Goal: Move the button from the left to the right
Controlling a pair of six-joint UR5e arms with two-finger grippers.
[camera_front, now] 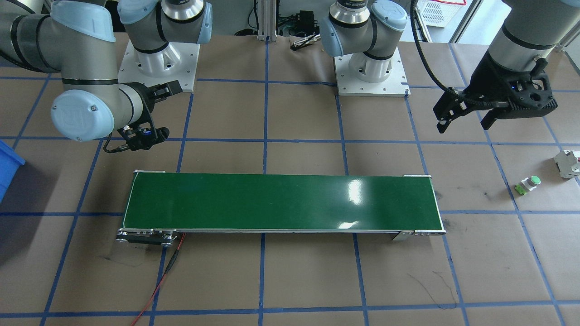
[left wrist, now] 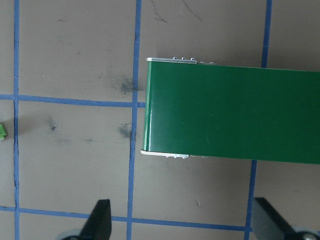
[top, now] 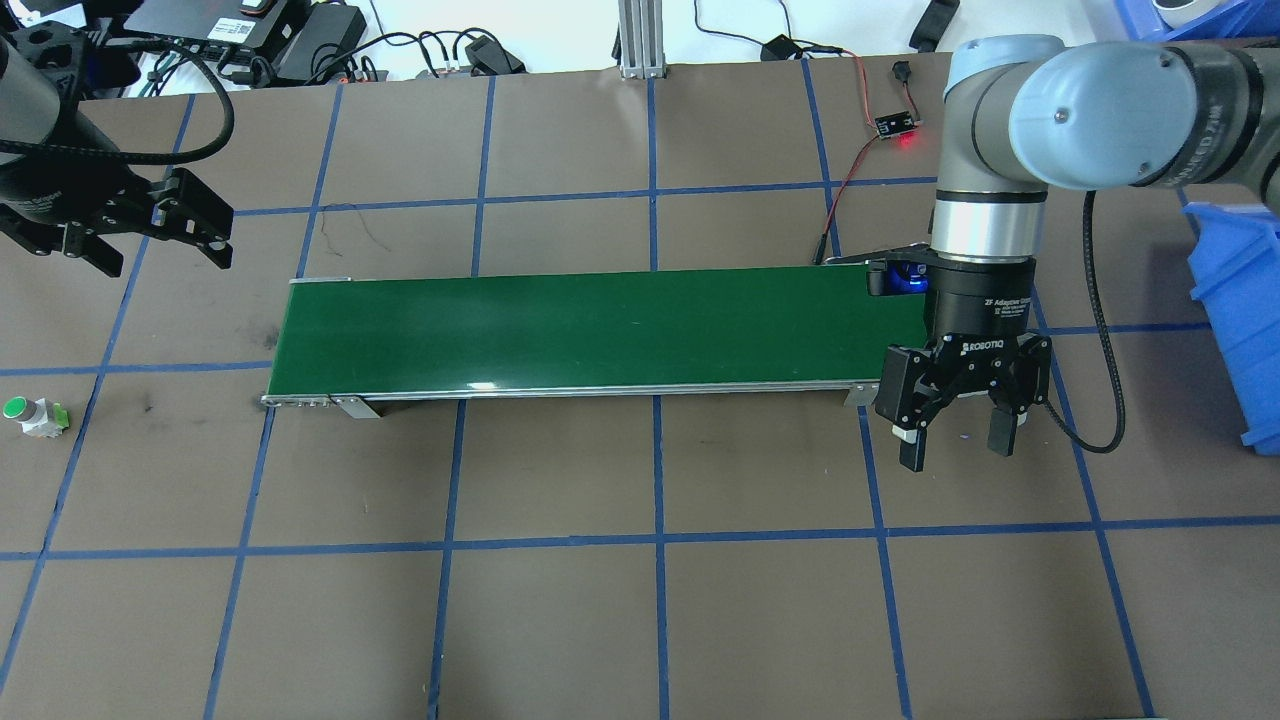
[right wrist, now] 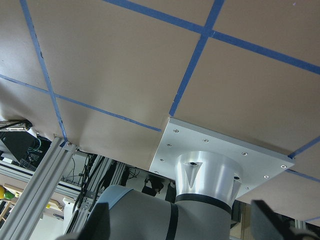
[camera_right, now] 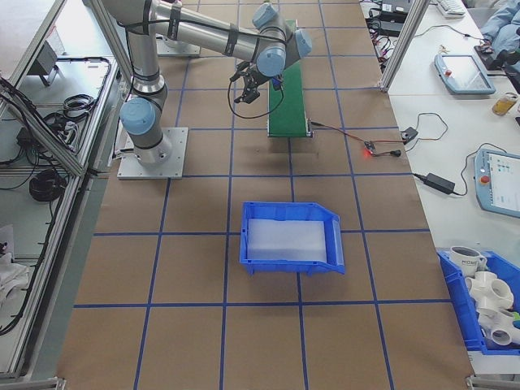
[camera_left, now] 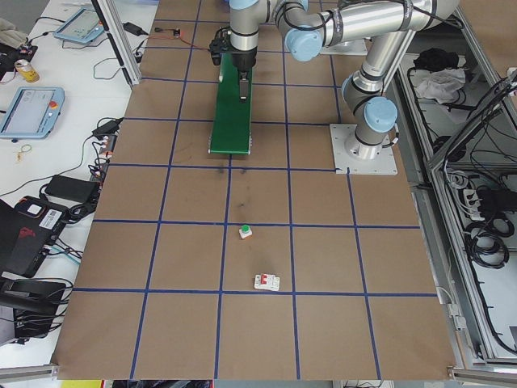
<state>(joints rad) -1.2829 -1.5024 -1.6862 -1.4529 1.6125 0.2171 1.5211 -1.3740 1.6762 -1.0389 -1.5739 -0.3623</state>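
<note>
**A:** Start big. What lies between you and the goal?

**B:** The green conveyor belt runs across the middle of the table. Your left gripper hangs above the table beyond the belt's left end, fingers spread and holding nothing. The right gripper hangs at the belt's right end, also spread and empty. Its wrist camera looks back toward the robot's base, so you get no help from that view.

**A:** And the button?

**B:** The button lies on its side on the bare table, well to the left of the belt and about as far from the robot as your left gripper. The white breaker block sits near it but apart from it; leave that one alone.

**A:** How should I go in?

**B:** Bring the left gripper over the button first, then descend. I'd close across the white body rather than the round cap, which would likely slip. From these views I can't tell exactly how the body is turned, so check the wrist view once it is centred.
</note>
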